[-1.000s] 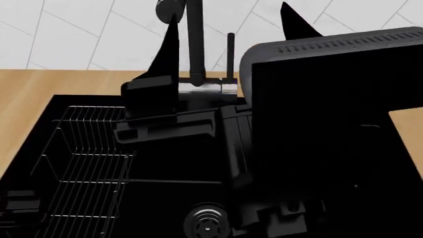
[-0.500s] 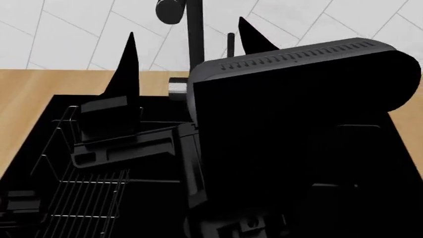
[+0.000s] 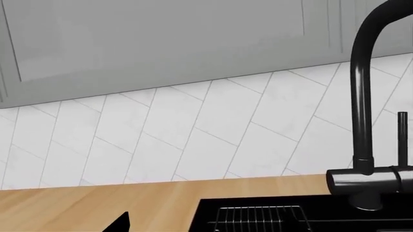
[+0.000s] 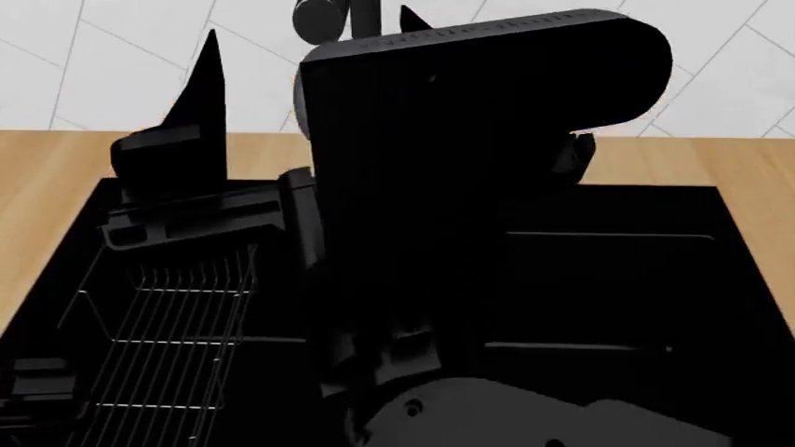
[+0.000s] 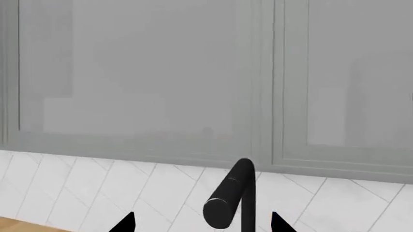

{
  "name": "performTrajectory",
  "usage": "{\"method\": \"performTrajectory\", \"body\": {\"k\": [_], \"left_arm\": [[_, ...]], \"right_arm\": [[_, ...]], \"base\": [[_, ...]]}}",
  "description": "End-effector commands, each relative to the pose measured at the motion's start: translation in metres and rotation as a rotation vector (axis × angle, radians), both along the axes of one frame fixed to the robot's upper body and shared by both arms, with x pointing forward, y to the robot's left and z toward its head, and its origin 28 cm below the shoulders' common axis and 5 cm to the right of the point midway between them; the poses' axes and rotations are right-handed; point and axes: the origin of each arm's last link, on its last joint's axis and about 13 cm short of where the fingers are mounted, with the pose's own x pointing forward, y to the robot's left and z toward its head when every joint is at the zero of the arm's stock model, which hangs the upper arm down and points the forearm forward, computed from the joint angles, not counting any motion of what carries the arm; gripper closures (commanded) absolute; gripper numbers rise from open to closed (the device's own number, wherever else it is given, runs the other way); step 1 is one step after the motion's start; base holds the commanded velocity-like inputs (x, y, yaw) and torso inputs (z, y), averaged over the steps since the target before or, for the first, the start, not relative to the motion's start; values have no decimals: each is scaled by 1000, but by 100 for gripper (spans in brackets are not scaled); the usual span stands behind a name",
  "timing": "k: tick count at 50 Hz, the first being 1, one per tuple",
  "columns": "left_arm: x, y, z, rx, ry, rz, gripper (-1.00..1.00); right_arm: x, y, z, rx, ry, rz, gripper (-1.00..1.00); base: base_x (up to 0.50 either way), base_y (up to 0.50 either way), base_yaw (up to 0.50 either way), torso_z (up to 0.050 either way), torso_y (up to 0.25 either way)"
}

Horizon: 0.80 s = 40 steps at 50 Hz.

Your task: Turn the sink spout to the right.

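A: So, where's the sink spout relative to the right gripper?
B: Between its spread fingertips, apart from both, behind the sink. Jaws released.
A: Left gripper?
B: Mostly out of frame; can't tell its state.

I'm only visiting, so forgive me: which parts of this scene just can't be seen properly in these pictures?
- Sink spout: head view, the big dark arm covers its tube; only the nozzle shows.
- Sink: head view, the arms hide the basin floor.
- Faucet body: left wrist view, cut by the picture edge.
- Right claw: right wrist view, only two tips show.
- Left claw: only two tips show.
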Motion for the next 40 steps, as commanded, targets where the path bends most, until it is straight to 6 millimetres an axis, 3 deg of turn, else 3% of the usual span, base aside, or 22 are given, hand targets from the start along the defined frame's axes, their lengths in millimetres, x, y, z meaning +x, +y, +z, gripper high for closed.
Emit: {"method": "performTrajectory", "body": {"k": [1, 23, 40], "left_arm": [[-1, 0, -1, -7, -44, 0, -100], [-1, 0, -2, -6, -41, 1, -100], [-2, 0, -1, -8, -44, -1, -100]], "right_arm": [[18, 3, 6, 30, -21, -28, -100], [41, 11, 12, 2, -41, -11, -100], [54, 15, -7, 19, 29, -18, -100]], "base": [[0, 0, 0, 0, 0], [0, 0, 0, 0, 0], [0, 0, 0, 0, 0]]}}
